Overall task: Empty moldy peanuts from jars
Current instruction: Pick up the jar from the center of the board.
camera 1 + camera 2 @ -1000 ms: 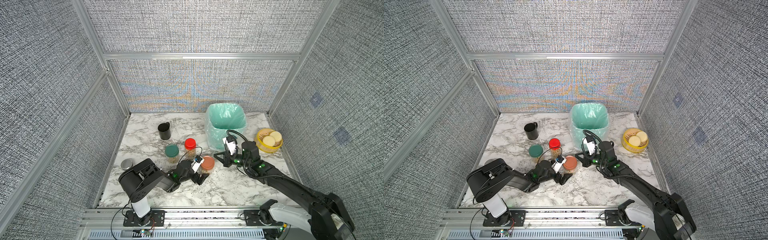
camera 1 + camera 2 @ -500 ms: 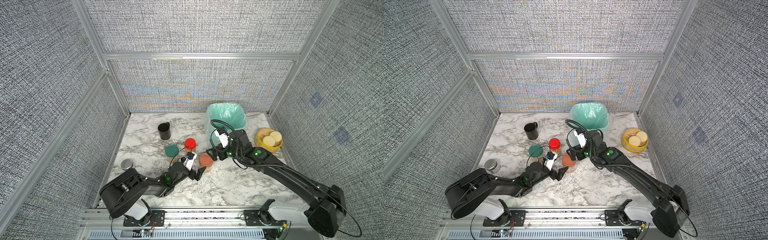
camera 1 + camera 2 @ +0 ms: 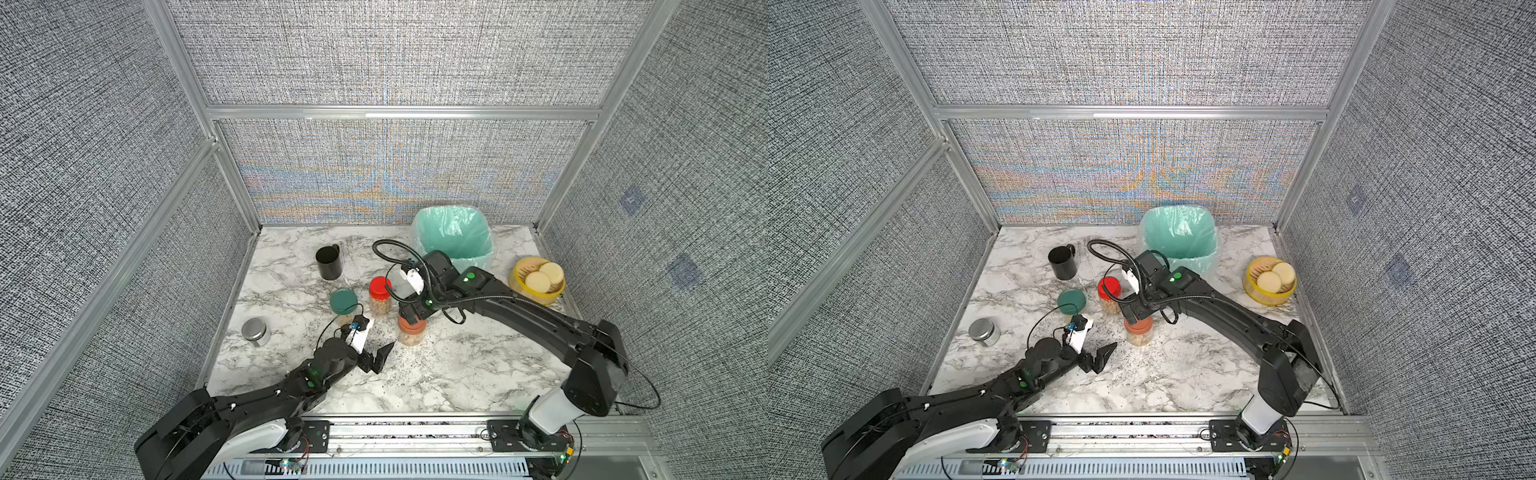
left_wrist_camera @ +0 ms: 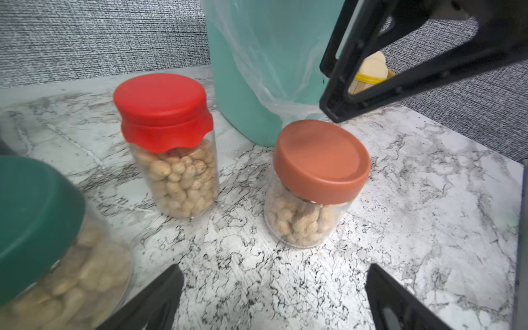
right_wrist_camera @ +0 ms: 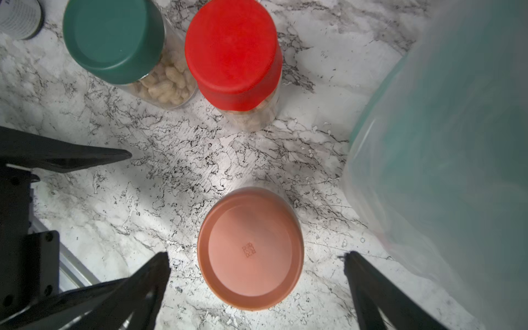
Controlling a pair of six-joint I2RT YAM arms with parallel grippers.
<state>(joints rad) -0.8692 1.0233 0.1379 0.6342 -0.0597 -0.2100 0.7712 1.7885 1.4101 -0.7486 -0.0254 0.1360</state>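
Jars [image 4: 177,177] upright on table [image 3: 457,374], axes vertical, lids up; we find stamp [image 5: 249,250] on terracotta lid [image 5: 228,274] illegible. Right fingers [image 5: 143,288] spread above it; left fingers [image 4: 154,303] spread, empty.

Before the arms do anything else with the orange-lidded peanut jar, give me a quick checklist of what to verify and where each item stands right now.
1. Open right gripper centred over the terracotta-lid jar: ok, its fingers stand wide of the lid on both sides.
2. Open left gripper clear of that jar: ok, it sits short of it.
3. Jar upright: ok.
4. Lid off: not ok, it is on the jar.
5. Lid loose enough to twist: cannot tell.
6. Lined bin uncovered: ok.
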